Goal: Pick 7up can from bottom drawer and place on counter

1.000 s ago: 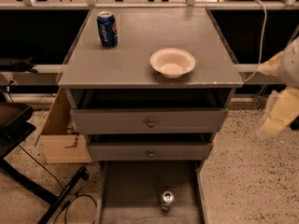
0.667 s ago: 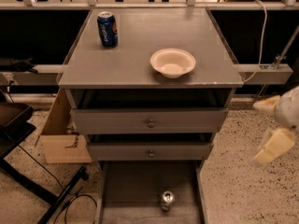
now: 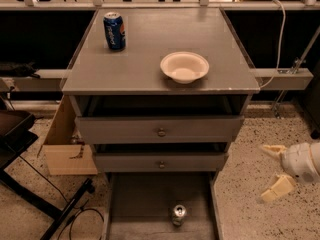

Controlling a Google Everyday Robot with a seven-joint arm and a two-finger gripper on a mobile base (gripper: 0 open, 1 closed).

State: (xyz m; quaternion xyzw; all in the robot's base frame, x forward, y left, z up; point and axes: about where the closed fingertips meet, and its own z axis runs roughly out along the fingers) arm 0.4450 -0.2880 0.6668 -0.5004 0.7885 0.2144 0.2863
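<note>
Hovering low off the table's (image 3: 150, 49) front-right corner, down near the floor, the gripper (image 3: 274, 170) has its 2 pale fingers (image 3: 278, 188) spread wide and nothing between them. So the reach is the step in hand.

The 7up can (image 3: 179, 215) stands upright in the bottom drawer (image 3: 140, 204), which is pulled out below the table's front edge. The can sits about mid-width on the grey floor, apart from both side walls, with its silver top showing.

That gives room on either side, so a descent from above looks the cleanest line. I would swing left over the drawer's right wall, centre over the silver top, then drop with 1 finger on each side.

Watch the 2 upper drawers (image 3: 161, 132), which stand slightly out above the back of the tray. Staying toward the near end should avoid them. Closing on the can's body, below the rim, should stop a light can from tipping or squirting out.

For the lift, go straight up and outward, well clear of the table's front edge. The front-left stretch looks free, away from the Pepsi can (image 3: 114, 30) near the back-left corner and the bowl (image 3: 184, 67) by the front edge.
</note>
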